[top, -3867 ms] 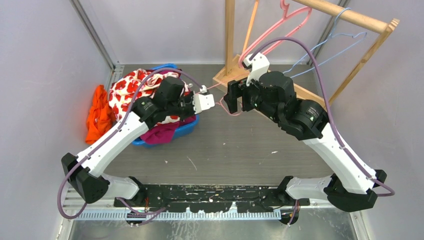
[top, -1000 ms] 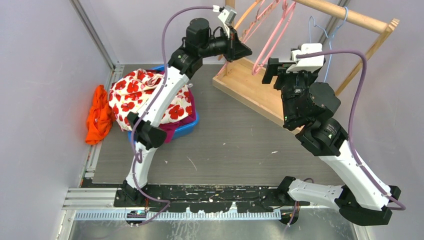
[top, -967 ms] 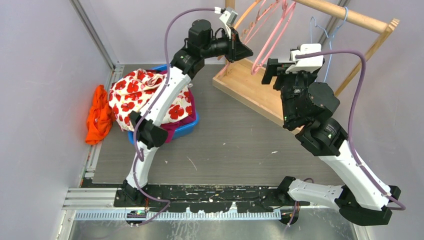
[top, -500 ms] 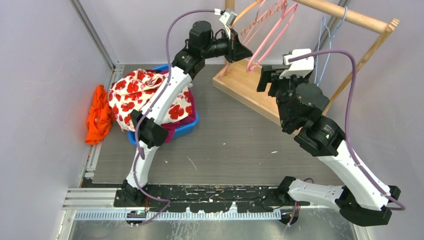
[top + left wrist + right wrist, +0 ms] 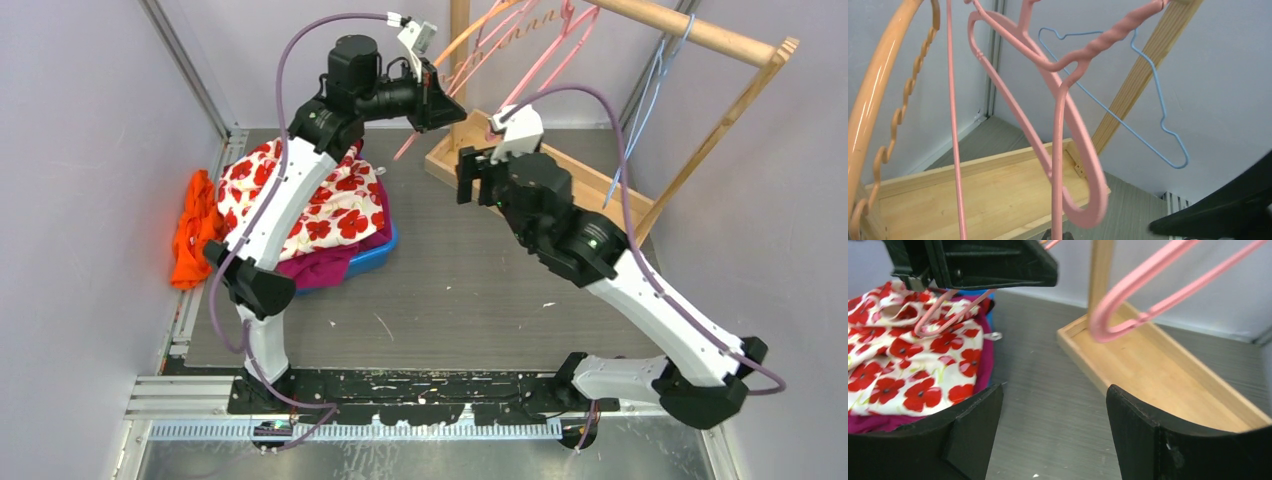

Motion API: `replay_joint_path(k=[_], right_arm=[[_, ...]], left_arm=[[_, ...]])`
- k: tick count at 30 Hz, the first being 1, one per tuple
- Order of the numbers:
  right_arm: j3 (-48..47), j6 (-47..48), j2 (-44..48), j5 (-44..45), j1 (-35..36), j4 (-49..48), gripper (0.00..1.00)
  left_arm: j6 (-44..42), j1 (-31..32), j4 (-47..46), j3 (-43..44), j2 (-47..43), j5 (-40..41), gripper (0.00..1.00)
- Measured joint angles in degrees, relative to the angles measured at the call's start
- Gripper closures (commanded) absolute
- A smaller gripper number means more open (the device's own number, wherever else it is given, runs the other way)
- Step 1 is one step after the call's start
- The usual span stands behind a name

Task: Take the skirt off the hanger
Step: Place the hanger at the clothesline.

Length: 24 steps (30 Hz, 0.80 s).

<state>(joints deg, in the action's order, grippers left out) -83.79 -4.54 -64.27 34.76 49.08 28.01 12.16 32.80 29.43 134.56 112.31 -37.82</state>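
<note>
The skirt [image 5: 300, 195], white with red poppies, lies heaped on the blue basket [image 5: 372, 257], off any hanger; the right wrist view has it [image 5: 908, 360] at the left. My left gripper [image 5: 438, 100] is raised beside the wooden rack, shut on a thin pink wire hanger [image 5: 1057, 165] whose twisted neck runs up toward the rail. That hanger's lower corner [image 5: 930, 322] dangles over the skirt. My right gripper [image 5: 470, 175] hovers well up in front of the rack's base, open with only bare table between its fingers [image 5: 973, 425].
The wooden rack [image 5: 700, 32] with its plank base [image 5: 600, 185] stands at the back right. A thick pink hanger [image 5: 545, 55], an orange one [image 5: 470, 30] and a blue wire one [image 5: 650, 95] hang on it. An orange garment [image 5: 197, 235] lies by the left wall, magenta cloth [image 5: 320, 268] under the skirt.
My right arm has swung back left, still well above the table by the rack base. The left arm has drawn back left, pulling the pink wire hanger along.
</note>
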Motion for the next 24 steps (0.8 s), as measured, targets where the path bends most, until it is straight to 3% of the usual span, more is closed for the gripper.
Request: replay_joint_path(k=[7, 17, 24], right_arm=[[-0.59, -2.21, -7.5, -5.18, 0.0, -1.49, 0.25], [-4.07, 0.44, -5.09, -1.77, 0.0, -7.91, 0.24], [-7.85, 3.87, -7.63, -0.04, -0.02, -12.39, 0.22]], left_arm=[[-1.64, 0.13, 3.5, -6.36, -7.67, -1.38, 1.0], [-3.67, -2.45, 6.91, -20.28, -17.9, -3.58, 1.0], [-3.17, -3.3, 6.84, -22.16, -18.4, -4.48, 1.0]])
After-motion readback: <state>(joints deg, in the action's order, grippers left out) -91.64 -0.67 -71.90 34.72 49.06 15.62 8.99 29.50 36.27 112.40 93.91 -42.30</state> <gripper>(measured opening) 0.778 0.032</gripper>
